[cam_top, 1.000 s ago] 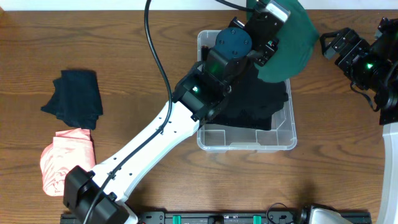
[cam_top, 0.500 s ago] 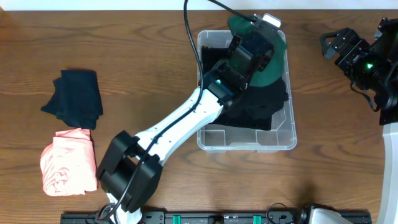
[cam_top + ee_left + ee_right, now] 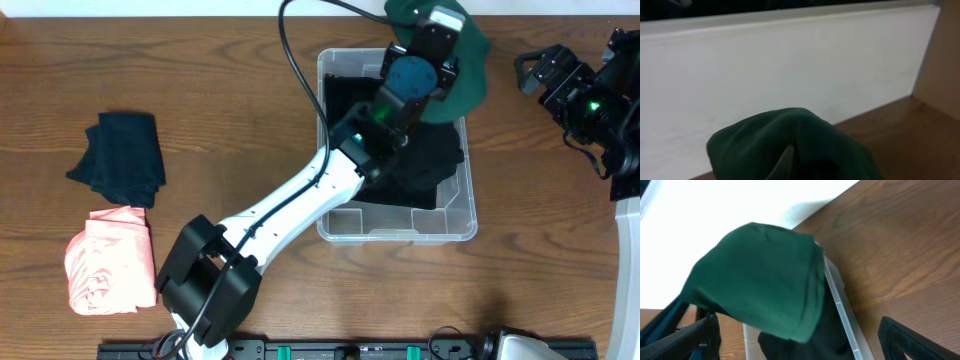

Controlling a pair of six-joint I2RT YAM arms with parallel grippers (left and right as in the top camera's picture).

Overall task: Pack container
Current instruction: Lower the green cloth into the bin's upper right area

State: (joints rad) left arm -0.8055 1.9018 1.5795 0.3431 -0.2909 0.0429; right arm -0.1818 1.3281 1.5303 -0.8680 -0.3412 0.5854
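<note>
Overhead: left tool (image 3: 437, 28) clenched on dark green cloth garment (image 3: 468, 75).
Under that tool's garment sat clear rectangular plastic container (image 3: 400, 233); right tool (image 3: 537, 72) stood released.

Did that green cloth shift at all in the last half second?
Yes. The green cloth has swung right, from above the container to overhanging its far right corner.

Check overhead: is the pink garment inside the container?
No, the pink garment lies on the table far to the left of the container, outside its walls.
</note>
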